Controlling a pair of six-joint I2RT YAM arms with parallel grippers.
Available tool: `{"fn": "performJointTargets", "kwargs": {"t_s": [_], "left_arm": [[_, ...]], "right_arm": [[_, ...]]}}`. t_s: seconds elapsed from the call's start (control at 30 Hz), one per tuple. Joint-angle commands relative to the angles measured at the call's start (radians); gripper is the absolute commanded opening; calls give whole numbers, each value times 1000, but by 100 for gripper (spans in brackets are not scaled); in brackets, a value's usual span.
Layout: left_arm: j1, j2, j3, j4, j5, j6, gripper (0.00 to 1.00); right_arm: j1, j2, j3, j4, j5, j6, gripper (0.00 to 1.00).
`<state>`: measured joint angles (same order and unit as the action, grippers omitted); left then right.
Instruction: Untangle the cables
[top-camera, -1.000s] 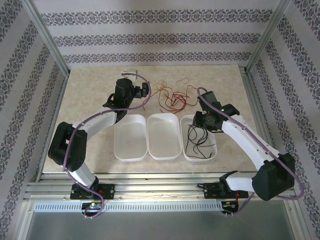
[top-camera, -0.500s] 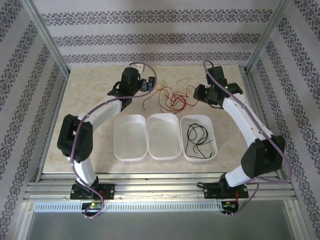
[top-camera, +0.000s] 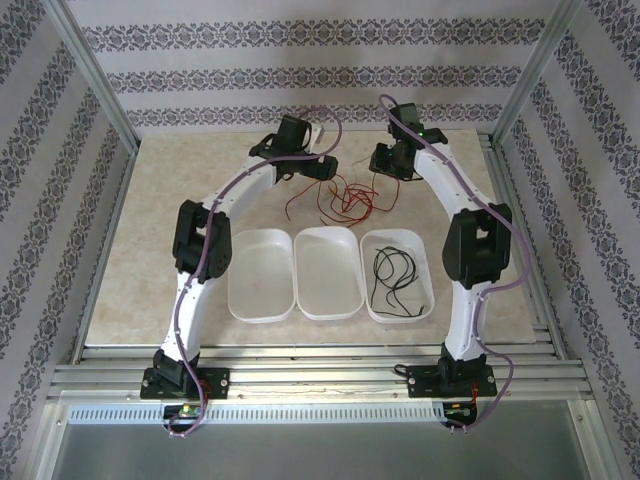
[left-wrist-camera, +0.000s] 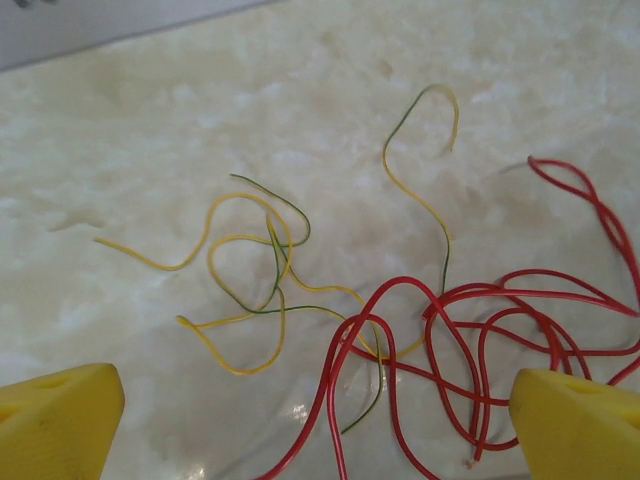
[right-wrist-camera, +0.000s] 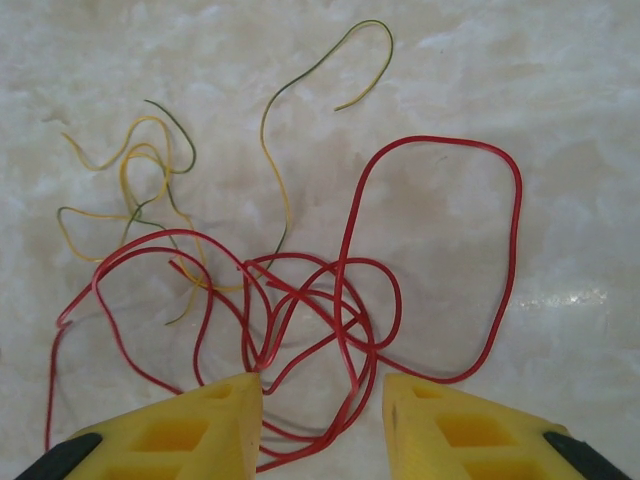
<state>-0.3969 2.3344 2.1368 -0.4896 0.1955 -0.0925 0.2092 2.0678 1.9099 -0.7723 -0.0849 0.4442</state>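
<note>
The pale, marbled bench (top-camera: 170, 230) carries three white trays in a row across the lower middle of the overhead view: the left tray (top-camera: 262, 275), the middle tray (top-camera: 328, 272) and the right tray (top-camera: 395, 238), set close side by side. Above them, at upper centre, the red cables (top-camera: 345, 197) lie in a loose tangle on the bare surface. The thin yellow cables (left-wrist-camera: 262, 275) loop on the tangle's upper left and cross into it.

Three white oval plastic trays (top-camera: 262, 275) stand in a row. The tray at 3 o'clock holds thin black wires (top-camera: 393, 280). At 12 o'clock, thin red wires (top-camera: 350, 195) and yellow-green wires (left-wrist-camera: 250, 237) are too tangled to count.
</note>
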Motion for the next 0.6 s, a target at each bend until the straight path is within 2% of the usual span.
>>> {"fn": "performJointTargets", "kwargs": {"t_s": [0.0, 0.23, 0.4, 0.57], "left_arm": [[7, 85, 147, -197, 47, 51, 97], [7, 252, 356, -303, 86, 51, 90], [10, 283, 370, -308, 116, 43, 85], [10, 299, 368, -305, 154, 31, 75]], "right_arm": [[-1, 51, 79, -75, 53, -28, 38], [14, 178, 215, -158, 72, -60, 41], [20, 248, 298, -194, 79, -72, 41], [24, 282, 317, -189, 53, -62, 41]]}}
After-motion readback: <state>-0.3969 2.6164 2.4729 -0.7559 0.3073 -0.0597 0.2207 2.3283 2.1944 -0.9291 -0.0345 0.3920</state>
